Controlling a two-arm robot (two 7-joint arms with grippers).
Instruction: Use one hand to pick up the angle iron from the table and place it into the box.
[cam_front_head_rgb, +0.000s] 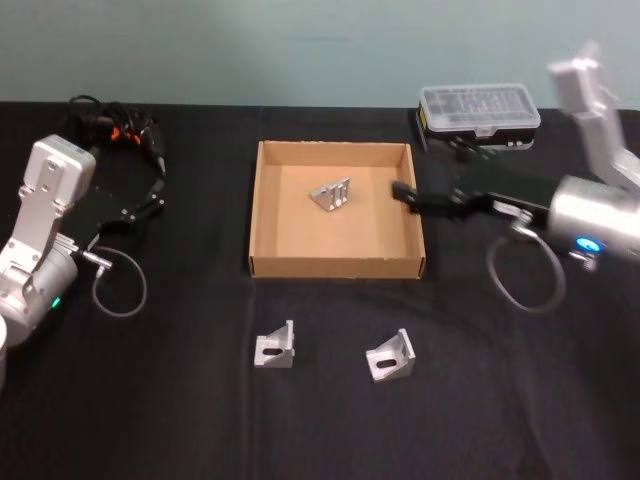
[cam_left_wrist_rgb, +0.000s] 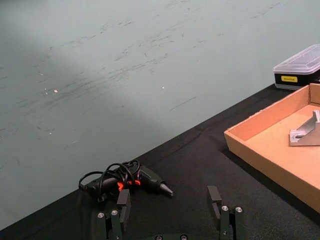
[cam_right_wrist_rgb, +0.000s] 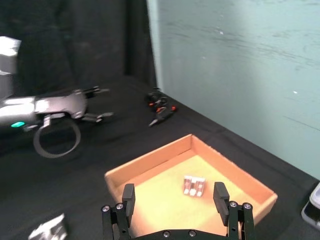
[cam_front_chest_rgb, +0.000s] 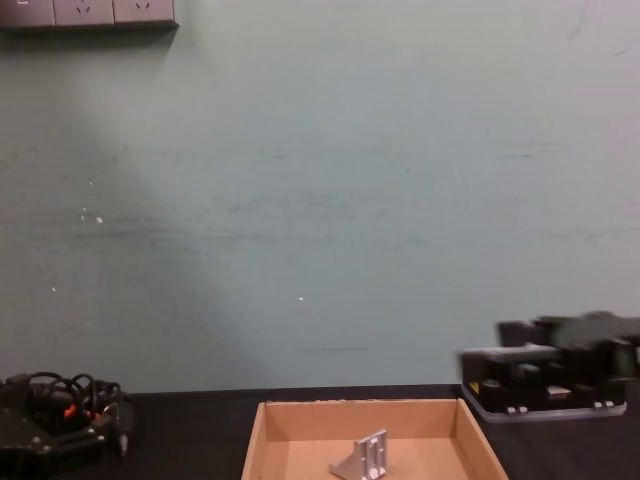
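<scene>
The tan cardboard box (cam_front_head_rgb: 335, 266) sits mid-table with one silver angle iron (cam_front_head_rgb: 331, 194) inside it, which I also see in the chest view (cam_front_chest_rgb: 362, 455) and the right wrist view (cam_right_wrist_rgb: 193, 185). Two more angle irons lie on the black table in front of the box, one on the left (cam_front_head_rgb: 274, 348) and one on the right (cam_front_head_rgb: 390, 356). My right gripper (cam_front_head_rgb: 403, 192) hovers over the box's right wall, open and holding nothing (cam_right_wrist_rgb: 174, 196). My left gripper (cam_front_head_rgb: 155, 190) rests at the far left, open and empty (cam_left_wrist_rgb: 169, 200).
A black plastic case with a clear lid (cam_front_head_rgb: 480, 108) stands behind the box at the back right. A black power tool with tangled cables (cam_front_head_rgb: 115, 125) lies at the back left. A grey cable loop (cam_front_head_rgb: 120, 285) hangs from the left wrist.
</scene>
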